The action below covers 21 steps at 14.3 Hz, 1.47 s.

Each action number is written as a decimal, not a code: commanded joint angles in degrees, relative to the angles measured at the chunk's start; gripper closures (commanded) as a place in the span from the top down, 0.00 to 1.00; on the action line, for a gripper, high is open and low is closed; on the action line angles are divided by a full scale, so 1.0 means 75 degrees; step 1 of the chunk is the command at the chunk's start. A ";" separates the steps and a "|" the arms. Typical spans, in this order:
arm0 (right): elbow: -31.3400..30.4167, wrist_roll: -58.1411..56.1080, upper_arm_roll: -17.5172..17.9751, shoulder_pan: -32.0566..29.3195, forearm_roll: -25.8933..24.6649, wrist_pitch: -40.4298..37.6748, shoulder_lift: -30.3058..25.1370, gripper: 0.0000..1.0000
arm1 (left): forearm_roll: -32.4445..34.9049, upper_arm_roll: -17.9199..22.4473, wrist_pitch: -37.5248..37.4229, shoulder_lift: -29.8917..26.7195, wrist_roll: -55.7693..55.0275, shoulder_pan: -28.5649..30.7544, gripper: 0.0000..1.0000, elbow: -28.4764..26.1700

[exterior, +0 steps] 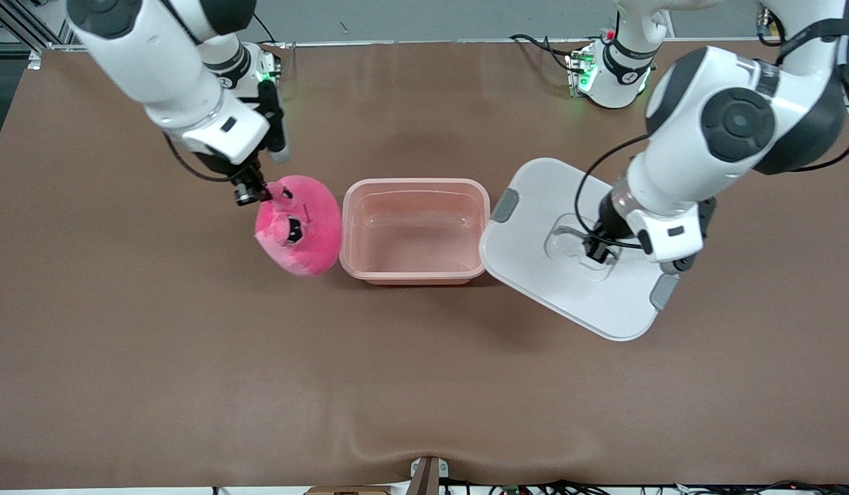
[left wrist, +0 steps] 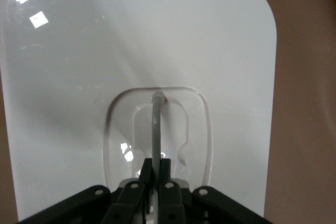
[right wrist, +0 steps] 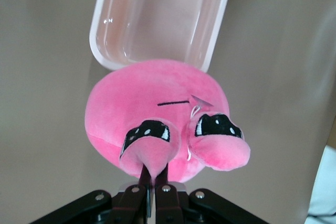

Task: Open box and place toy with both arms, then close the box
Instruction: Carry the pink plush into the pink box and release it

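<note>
Right gripper (exterior: pixel 251 194) pinched tight on the toy (exterior: pixel 299 225) by one bulging eye, at about ten o'clock of the plush. Hangs tilted just beside the open box (exterior: pixel 415 230), at nine o'clock of it. Already clear of the rim, needs carrying toward three o'clock before letting go. Left gripper (exterior: pixel 598 249) clamped on the lid (exterior: pixel 534 261) handle, lid beside the box at three o'clock.
</note>
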 commanded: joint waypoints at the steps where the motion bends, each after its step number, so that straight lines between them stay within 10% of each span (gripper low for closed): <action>1: 0.0071 0.0020 -0.0096 0.0290 0.0070 -0.0004 -0.0065 0.00 | -0.0130 -0.0087 -0.0293 -0.0117 0.1059 0.0374 0.00 -0.0055; 21: 0.0036 0.0548 -0.0119 0.1427 0.0152 0.0711 0.0709 0.00 | -0.0481 -0.0087 -0.0669 -0.0187 0.3079 0.1126 0.00 -0.0055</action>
